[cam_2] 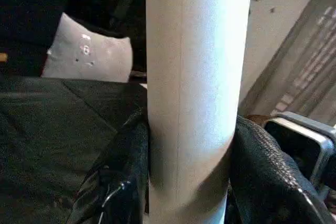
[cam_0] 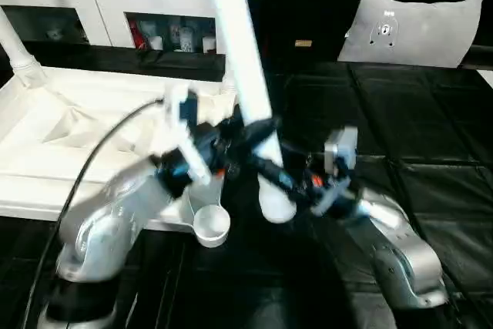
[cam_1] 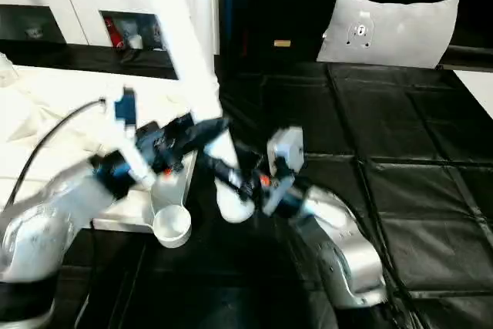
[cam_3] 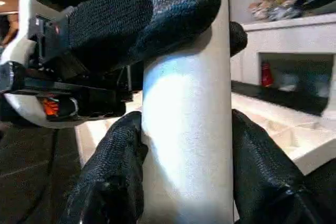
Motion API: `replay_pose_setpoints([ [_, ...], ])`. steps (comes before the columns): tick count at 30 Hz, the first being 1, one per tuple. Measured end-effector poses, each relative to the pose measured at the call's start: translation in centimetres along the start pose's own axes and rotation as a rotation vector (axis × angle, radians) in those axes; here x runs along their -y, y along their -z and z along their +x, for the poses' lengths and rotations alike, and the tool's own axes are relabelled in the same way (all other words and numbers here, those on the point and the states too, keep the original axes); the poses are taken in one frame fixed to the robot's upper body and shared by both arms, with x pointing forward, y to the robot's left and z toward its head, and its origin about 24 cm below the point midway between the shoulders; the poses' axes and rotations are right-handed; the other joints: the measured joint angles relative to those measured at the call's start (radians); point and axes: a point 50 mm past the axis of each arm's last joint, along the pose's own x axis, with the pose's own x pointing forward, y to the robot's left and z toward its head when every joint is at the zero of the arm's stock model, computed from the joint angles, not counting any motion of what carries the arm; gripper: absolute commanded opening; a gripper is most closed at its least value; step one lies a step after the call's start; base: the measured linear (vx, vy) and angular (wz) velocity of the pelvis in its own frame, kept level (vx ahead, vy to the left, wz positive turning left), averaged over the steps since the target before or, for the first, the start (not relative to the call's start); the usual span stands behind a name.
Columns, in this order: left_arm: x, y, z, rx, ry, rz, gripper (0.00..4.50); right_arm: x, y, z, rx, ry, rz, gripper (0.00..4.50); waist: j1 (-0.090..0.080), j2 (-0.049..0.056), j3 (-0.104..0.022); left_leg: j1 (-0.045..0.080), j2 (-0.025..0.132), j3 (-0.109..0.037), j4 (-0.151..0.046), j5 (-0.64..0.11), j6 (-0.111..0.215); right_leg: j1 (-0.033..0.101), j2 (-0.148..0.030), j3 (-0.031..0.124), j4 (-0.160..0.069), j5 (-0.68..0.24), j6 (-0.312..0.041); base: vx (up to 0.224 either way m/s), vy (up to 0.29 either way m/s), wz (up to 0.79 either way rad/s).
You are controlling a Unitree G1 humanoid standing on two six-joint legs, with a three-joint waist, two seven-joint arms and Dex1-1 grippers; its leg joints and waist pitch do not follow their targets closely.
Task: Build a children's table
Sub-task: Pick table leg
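Home-like living room set up for robot work: a low white cabinet (cam_0: 115, 5) with glass doors and small items inside, a white cushion (cam_0: 412, 28), and black padded mats (cam_0: 431, 136) covering the floor

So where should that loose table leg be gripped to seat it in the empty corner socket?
Low on the leg, just above its round end, fingers closing from opposite sides across the tube, as the right gripper does now. The socket opens upward beside it.
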Motion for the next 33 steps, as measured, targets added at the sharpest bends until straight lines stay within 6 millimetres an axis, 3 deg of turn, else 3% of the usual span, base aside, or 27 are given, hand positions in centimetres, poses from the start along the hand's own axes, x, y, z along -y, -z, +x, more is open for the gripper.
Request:
replay_pose_setpoints([
  [1, 0.0, -0.2, 0.2, 0.0, 0.0, 0.012, 1.85, 0.1, -0.1, 0.1, 0.003, 0.003, -0.003, 2.19, 0.0, 0.0, 0.0, 0.0, 0.0, 0.0, 0.0, 0.0, 0.0, 0.0, 0.0, 0.0, 0.0, 0.0, 0.0, 0.0, 0.0, 0.0],
  [3, -0.3, -0.5, 0.4, -0.004, -0.008, 0.024, 1.85, 0.3, -0.4, 0.4, 0.005, 0.02, -0.002, 2.19, 0.0, 0.0, 0.0, 0.0, 0.0, 0.0, 0.001, 0.0, 0.0, 0.0, 0.0, 0.0, 0.0, 0.0, 0.0, 0.0, 0.0, 0.0],
  [4, -0.3, -0.6, 0.5, -0.005, -0.013, 0.026, 1.85, 0.4, -0.4, 0.5, 0.003, 0.025, 0.0, 2.44, 0.0, 0.0, 0.0, 0.0, 0.0, 0.0, 0.001, 0.0, 0.0, 0.0, 0.0, 0.0, 0.0, 0.0, 0.0, 0.0, 0.0, 0.0],
  [7, -1.0, -1.0, 0.4, -0.032, -0.046, 0.073, 1.85, 0.5, -0.4, 0.8, -0.013, 0.034, 0.036, 2.65, 0.001, 0.0, 0.0, 0.0, 0.0, 0.0, 0.001, 0.0, 0.001, 0.0, 0.0, 0.0, 0.0, 0.0, 0.0, 0.0, 0.0, 0.0],
  [11, -1.9, -2.6, -0.1, -0.023, -0.088, 0.132, 1.85, 1.0, -1.7, 0.7, -0.003, 0.034, 0.07, 3.01, 0.002, 0.0, -0.001, 0.0, 0.0, 0.0, 0.002, 0.001, 0.001, 0.0, 0.0, 0.0, 0.001, 0.001, 0.0, 0.0, 0.0, 0.0],
  [18, -1.8, -3.2, -0.6, -0.063, -0.007, 0.141, 1.85, 1.9, -3.9, 0.1, -0.097, -0.014, 0.109, 3.54, 0.003, 0.0, -0.001, 0.0, 0.0, 0.0, 0.005, 0.001, 0.001, 0.001, 0.0, 0.0, 0.002, 0.003, 0.001, 0.0, 0.0, 0.0],
  [22, -1.4, -4.3, -0.3, -0.057, 0.078, 0.136, 1.85, 2.9, -6.2, 0.0, -0.113, -0.044, 0.099, 3.54, 0.003, 0.0, -0.001, 0.0, 0.0, 0.0, 0.009, 0.001, 0.001, 0.001, -0.001, 0.0, 0.006, 0.003, 0.001, 0.0, 0.0, 0.0],
  [28, -1.3, -5.2, 0.0, -0.049, 0.144, 0.068, 1.85, 3.4, -6.2, -1.2, -0.213, -0.112, 0.194, 3.54, 0.006, 0.0, -0.002, 0.0, 0.001, 0.0, 0.015, 0.001, 0.001, 0.001, -0.001, 0.0, 0.011, 0.003, 0.001, 0.0, 0.0, 0.0],
  [33, -1.2, -6.0, 0.5, -0.012, 0.18, -0.029, 1.85, 3.6, -7.2, -1.0, -0.198, -0.153, 0.274, 3.54, 0.005, 0.0, -0.002, 0.0, 0.001, 0.0, 0.018, 0.001, 0.001, 0.001, -0.002, 0.0, 0.014, 0.003, 0.0, 0.0, 0.0, 0.0],
])
